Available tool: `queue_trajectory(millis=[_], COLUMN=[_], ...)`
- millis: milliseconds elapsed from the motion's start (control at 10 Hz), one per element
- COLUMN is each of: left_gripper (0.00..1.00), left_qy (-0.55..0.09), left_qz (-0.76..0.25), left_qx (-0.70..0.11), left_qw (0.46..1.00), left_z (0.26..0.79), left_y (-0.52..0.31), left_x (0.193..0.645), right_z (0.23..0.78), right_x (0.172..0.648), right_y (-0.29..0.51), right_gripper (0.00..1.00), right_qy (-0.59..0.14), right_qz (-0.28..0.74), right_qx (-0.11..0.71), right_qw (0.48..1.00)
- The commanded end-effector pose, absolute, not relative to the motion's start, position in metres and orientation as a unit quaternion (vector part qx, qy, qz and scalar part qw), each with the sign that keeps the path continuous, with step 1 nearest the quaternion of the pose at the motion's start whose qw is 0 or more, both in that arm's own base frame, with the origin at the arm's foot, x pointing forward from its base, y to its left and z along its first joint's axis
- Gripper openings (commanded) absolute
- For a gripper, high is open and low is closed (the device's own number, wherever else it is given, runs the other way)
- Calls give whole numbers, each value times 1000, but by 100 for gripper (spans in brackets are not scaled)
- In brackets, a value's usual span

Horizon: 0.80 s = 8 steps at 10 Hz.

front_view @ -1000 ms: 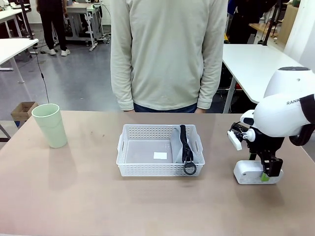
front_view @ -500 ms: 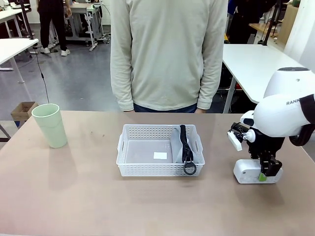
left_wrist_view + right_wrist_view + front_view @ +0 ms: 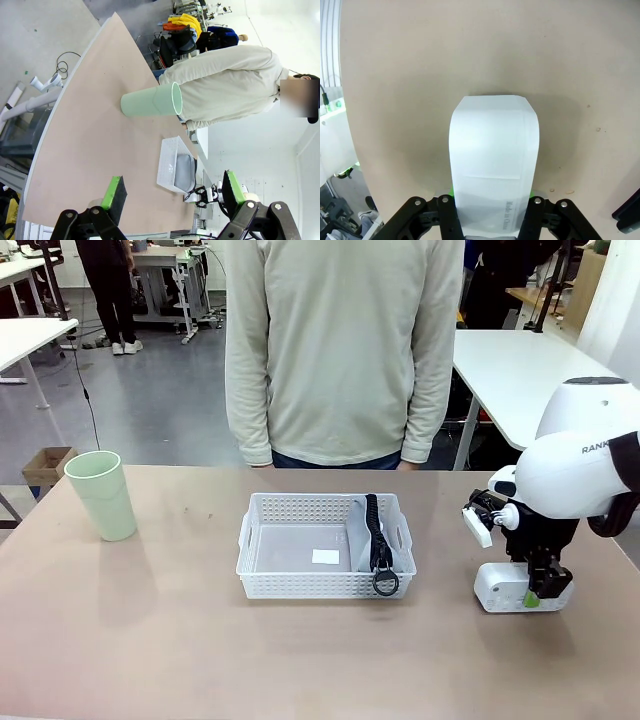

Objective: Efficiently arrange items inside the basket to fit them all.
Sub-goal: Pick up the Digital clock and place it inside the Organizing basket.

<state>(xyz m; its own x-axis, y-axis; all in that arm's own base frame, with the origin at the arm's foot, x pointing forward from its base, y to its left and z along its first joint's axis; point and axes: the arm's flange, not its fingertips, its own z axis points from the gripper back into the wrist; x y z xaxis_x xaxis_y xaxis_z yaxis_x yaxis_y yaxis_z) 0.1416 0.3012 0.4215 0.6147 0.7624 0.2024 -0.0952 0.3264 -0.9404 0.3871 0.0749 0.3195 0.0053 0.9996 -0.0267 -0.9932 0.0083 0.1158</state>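
Reach decides the coming move: the white box (image 3: 500,590) sits on the table (image 3: 200,640) well to the robot's right of the basket (image 3: 300,585), and the right end effector (image 3: 540,592) is the one on it. In the right wrist view the box runs lengthwise straight away from the wrist, so the two fingers straddle its narrow width at the near end. They are drawn in to that width, with slivers of green pad showing tight against both sides, which reads as a grip on the box while its base rests on the table.

From there the basket lies toward the robot's left, its long side running across the table. The grey pouch (image 3: 362,535) fills the end nearest the box, so the free floor is in the farther, left part.

The left end effector (image 3: 172,192) hangs spread wide and empty above the table's left end, with the green cup (image 3: 150,102) ahead of it, outside the basket.
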Motion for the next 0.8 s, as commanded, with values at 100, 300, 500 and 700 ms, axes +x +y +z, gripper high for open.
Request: queue_trajectory(millis=[100,300,500,700], left_gripper=[100,100,100,100], left_qy=[-343,-343,-343,-343], left_qz=[279,279,279,279], left_qx=[-506,-506,-506,-506], left_qw=[741,741,741,741], left_z=[422,422,422,422], left_y=[302,302,302,302], left_x=[141,141,141,141], right_z=[311,362,420,454], right_x=[329,330,322,309], right_y=[57,45,42,36], right_gripper=[0,0,0,0], right_qy=[60,44,27,-16], right_qz=[681,598,473,382], right_qx=[63,131,95,106], right_qw=[727,790,876,918])
